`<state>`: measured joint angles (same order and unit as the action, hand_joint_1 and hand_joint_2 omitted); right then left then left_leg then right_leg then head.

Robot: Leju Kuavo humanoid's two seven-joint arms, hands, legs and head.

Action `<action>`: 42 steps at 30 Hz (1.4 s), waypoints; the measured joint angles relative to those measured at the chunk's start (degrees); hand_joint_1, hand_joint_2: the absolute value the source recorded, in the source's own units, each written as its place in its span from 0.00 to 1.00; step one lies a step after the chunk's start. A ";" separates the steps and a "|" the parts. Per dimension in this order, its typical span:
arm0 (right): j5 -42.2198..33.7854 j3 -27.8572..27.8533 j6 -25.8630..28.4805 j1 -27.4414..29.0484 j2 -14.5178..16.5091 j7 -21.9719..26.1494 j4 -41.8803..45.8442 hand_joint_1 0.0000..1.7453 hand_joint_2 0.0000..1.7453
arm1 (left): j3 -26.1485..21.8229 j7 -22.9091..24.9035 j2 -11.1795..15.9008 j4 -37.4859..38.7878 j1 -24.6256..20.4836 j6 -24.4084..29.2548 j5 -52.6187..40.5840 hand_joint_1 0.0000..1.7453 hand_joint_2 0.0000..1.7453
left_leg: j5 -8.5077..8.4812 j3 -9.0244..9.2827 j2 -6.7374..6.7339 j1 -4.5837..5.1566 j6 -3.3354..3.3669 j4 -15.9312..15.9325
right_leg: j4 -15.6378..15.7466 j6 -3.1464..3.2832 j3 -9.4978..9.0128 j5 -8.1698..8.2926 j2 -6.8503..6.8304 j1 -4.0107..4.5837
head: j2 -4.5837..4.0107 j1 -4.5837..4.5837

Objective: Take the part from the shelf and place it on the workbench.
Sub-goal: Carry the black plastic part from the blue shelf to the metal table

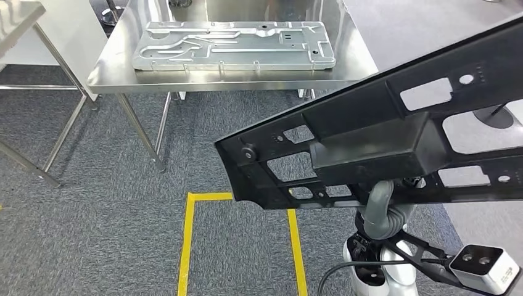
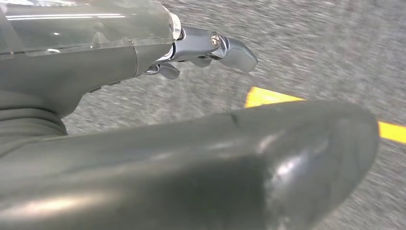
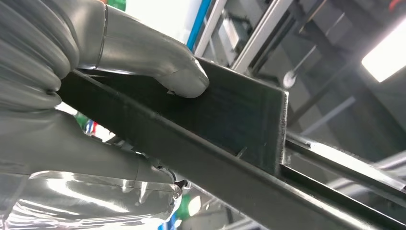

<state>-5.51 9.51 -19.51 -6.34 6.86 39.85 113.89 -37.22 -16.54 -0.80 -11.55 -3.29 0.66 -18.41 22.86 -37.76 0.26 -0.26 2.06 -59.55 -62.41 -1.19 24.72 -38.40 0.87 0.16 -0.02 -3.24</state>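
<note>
The part is a long black frame with cut-out windows (image 1: 395, 142), held up close to my head camera and slanting across the right of the picture. My right hand (image 3: 95, 96) grips it from below, the thumb (image 3: 163, 64) pressed on the part's flat black wall (image 3: 230, 124). In the head view most of that hand is hidden under the part; its grey ribbed wrist (image 1: 381, 213) shows beneath. The steel workbench (image 1: 354, 58) stands ahead at the back. My left hand (image 2: 95, 62) hangs over the carpet, holding nothing, its fingers (image 2: 225, 48) apart from the thumb (image 2: 215, 163).
A large silver stamped plate (image 1: 234, 44) covers part of the workbench top. The bench's legs (image 1: 142, 132) stand on grey carpet. A yellow tape rectangle (image 1: 188, 240) marks the floor in front of me. A second steel table (image 1: 18, 18) stands at the far left.
</note>
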 joint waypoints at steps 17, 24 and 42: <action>0.19 -0.51 0.07 0.21 0.08 -0.01 -0.09 1.00 1.00 | -0.56 -0.11 -0.20 -0.01 0.04 -0.21 -0.40 0.00 0.00 | 10.56 0.64 0.02 -0.54 -3.17 -10.33 | 5.43 2.62 6.96 11.66 -0.68 -0.52 | 0.00 0.00; 0.26 -0.51 0.09 0.38 0.11 -0.02 -0.10 1.00 1.00 | -0.59 -0.26 -0.06 -0.01 0.18 -0.30 -0.81 0.00 0.00 | 2.26 3.12 0.03 -0.16 -1.88 -0.21 | 5.30 2.31 4.23 9.31 -0.41 0.39 | 0.00 0.01; 0.25 -0.56 0.33 0.17 0.11 0.01 -0.07 1.00 1.00 | -0.64 -0.66 -0.10 -0.01 -0.03 -0.73 -1.46 0.00 0.00 | 5.55 7.34 0.09 -0.64 -2.59 2.30 | 4.46 0.46 9.18 12.66 -0.72 -0.86 | 0.00 0.00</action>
<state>-5.26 8.95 -19.19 -6.17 6.98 39.85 113.81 -37.86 -17.20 -0.91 -11.56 -3.32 -0.08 -19.87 28.41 -30.42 0.35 -0.90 -0.53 -57.26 -57.95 -0.73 33.90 -25.74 0.15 -0.71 -0.02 -3.24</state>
